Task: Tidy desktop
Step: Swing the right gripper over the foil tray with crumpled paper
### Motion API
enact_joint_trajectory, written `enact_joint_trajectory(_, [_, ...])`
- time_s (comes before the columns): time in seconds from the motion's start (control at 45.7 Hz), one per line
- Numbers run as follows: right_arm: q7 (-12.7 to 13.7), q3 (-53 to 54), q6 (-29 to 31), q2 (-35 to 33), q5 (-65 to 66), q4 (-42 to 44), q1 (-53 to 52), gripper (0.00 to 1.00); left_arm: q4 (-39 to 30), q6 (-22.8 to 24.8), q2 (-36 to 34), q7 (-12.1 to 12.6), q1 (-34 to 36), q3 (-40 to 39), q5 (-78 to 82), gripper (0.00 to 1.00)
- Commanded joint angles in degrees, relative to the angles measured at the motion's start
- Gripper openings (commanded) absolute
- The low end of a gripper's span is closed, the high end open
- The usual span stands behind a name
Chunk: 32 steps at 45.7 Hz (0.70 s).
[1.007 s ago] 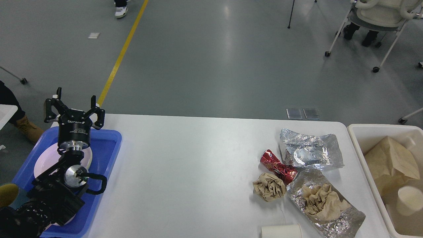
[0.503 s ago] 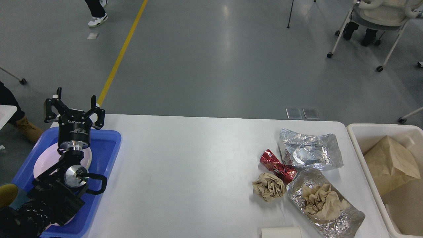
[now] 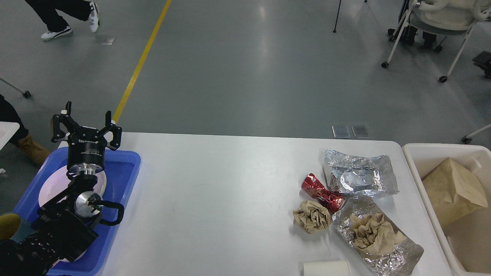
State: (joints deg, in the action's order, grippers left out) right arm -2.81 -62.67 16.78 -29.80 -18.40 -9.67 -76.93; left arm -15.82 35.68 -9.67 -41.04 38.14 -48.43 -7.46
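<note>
Our desktop (image 3: 215,199) is the big white table right in front of us, filling the bottom of the head view. Most of it is bare. The mess sits on its right side: a flat bit of foil (image 3: 360,172) at the back, a red shiny wrapper (image 3: 321,193) just beside it, a brown paper ball (image 3: 312,216) near the wrapper, and a 2nd foil sheet (image 3: 378,234) w/ crumpled brown paper (image 3: 372,229) lying on it. A white cup (image 3: 326,268) pokes up at the bottom edge.

Off the right end is the cream bin (image 3: 412,153) w/ a brown paper bag (image 3: 452,188) inside. On the left end is the blue tray (image 3: 126,168) w/ a white plate (image 3: 50,188) in it.

Our left claw (image 3: 86,122) sits up above the tray's back edge. Its two fingers are spread wide apart and it has nothing in it. Our right claw is not in the pic, so we can't say how it is.

We think the next job is getting trash into the bin. To do it well:
- The trash is well apart from our left claw but near the bin, so the right arm looks like the better pick.
- Go for the paper ball first. It lies right up against the red wrapper but is easy to pinch.
- Foil is thin and flat, so grab a raised, crinkly edge, not the middle.
- The red wrapper touches the foil, so come in from its free side so we don't drag both.
- Lift up before moving over the bin wall, then let go low so nothing bounces out.
</note>
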Motion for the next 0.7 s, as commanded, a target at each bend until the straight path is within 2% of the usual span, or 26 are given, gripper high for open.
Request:
enact_joint_trajectory(0.0, [0.0,0.0,4.05,1.85,3.53,-7.36,-8.66,1.0,0.0,-0.08,0.0,0.0,0.0,0.0,-0.01,0.97])
enact_joint_trajectory(0.088, [0.0,0.09,6.25,1.85,8.45,-20.71,-18.76,1.0,0.0,0.0,0.0,0.0,0.0,0.0,-0.01,0.97])
enact_joint_trajectory(0.241, [0.08,0.7,6.78,3.34,19.79,-43.47,-33.88,1.0,0.0,0.0,0.0,0.0,0.0,0.0,-0.01,0.97])
enact_joint_trajectory(0.459, [0.52,0.79,9.59,3.6,21.56,-72.92,-49.18,1.0,0.0,-0.08,0.0,0.0,0.0,0.0,-0.01,0.97])
enact_joint_trajectory(0.547, [0.7,1.05,9.59,4.92,21.56,-79.18,-51.47,1.0,0.0,0.0,0.0,0.0,0.0,0.0,-0.01,0.97])
enact_joint_trajectory(0.678, [0.7,1.93,9.94,8.43,21.3,-80.6,-52.0,1.0,0.0,0.0,0.0,0.0,0.0,0.0,-0.01,0.97])
